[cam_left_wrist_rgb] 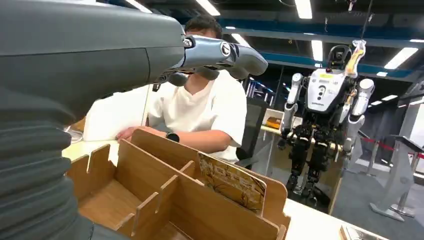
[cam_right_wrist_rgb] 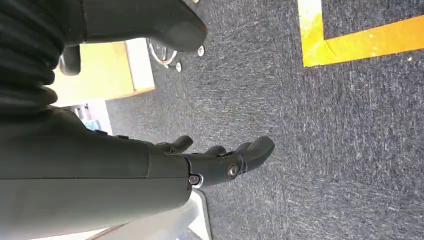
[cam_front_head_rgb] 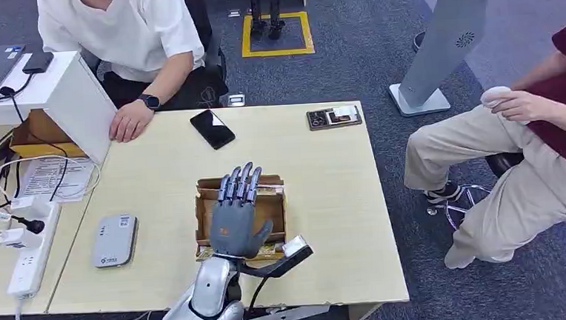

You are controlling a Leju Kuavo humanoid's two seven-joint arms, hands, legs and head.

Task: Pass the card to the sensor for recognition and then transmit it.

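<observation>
Head view: we see the left hand (cam_front_head_rgb: 237, 211) stretched flat over the wooden box (cam_front_head_rgb: 275, 205), fingers (cam_front_head_rgb: 241, 183) extended and lying close side by side, palm down, nothing visibly held. The box sits on the table (cam_front_head_rgb: 343, 223) near the front edge, roughly midway along it. From the left wrist view we note the box (cam_left_wrist_rgb: 165, 200) is split by slotted dividers into compartments, and the card (cam_left_wrist_rgb: 232, 182) stands upright in one of them, leaning against the far wall; the fingers (cam_left_wrist_rgb: 220, 52) hang above the box, clear of the card. We cannot tell from the head view whether the hand touches the box rim.

The grey sensor (cam_front_head_rgb: 114, 240) lies flat near the table's left edge, well apart from the box. A black phone (cam_front_head_rgb: 212, 128) rests near the far edge, and a small tray (cam_front_head_rgb: 334, 117) sits toward the far right corner. A person in a white shirt (cam_front_head_rgb: 127, 28) sits behind the far edge with one hand on the table; another seated person (cam_front_head_rgb: 531, 145) is off the right side.

Right wrist view: the right hand (cam_right_wrist_rgb: 220, 162) hangs over the carpet (cam_right_wrist_rgb: 325, 150), fingers extended, holding nothing.
</observation>
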